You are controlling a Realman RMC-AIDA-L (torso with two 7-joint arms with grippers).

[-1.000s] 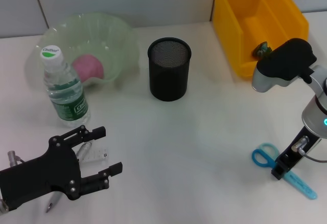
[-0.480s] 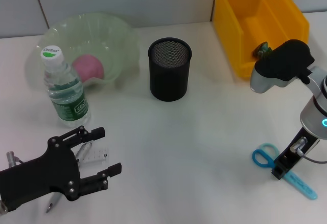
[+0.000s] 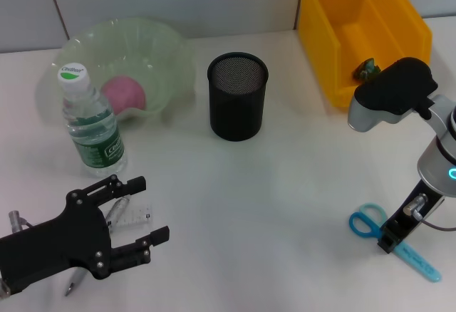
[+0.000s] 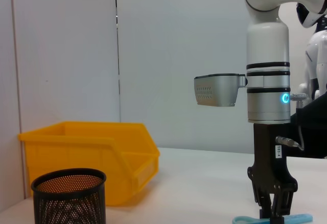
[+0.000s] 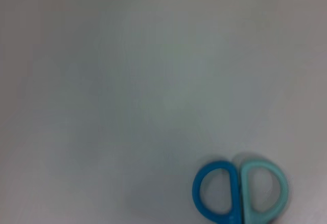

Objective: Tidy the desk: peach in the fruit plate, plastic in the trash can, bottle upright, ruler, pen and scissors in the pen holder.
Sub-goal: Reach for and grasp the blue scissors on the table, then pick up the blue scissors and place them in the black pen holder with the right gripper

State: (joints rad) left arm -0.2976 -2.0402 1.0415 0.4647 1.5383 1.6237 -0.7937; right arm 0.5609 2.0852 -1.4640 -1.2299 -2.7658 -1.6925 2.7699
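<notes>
White surface [image 3: 285,184] under all items, grey panel wall behind. Left gripper [image 3: 135,216] hovers low at the near-left, fingers [image 3: 132,184] released and spread, holding nothing. Directly under and between those fingers lie a clear ruler [image 3: 135,216] and a pen [image 3: 114,212], side by side on the surface; pen partly hidden by the black hand. Just beyond the fingertips stands the bottle [image 3: 91,125], upright, green label, cap on. Behind the bottle, the pale green fruit plate [image 3: 167,55] holds the peach [image 3: 123,92]. Further right of the left fingers, well apart, stands the black mesh pen holder [image 3: 236,97], upright, nothing visible inside. Yellow trash can [image 3: 335,48] at the far right rear, with a small crumpled piece of plastic [image 3: 366,69] in it. Right gripper [image 3: 388,241] points straight down at the near-right, its fingers clenched on the scissors [image 3: 367,221] at the joint between handles and blades; scissors lie flat on the surface, blue handle loops to the fingers' left, light blue blade end to their right. Left wrist view confirms the finger tips [image 4: 273,208] down at the scissors. Right wrist view shows only the two handle loops.
</notes>
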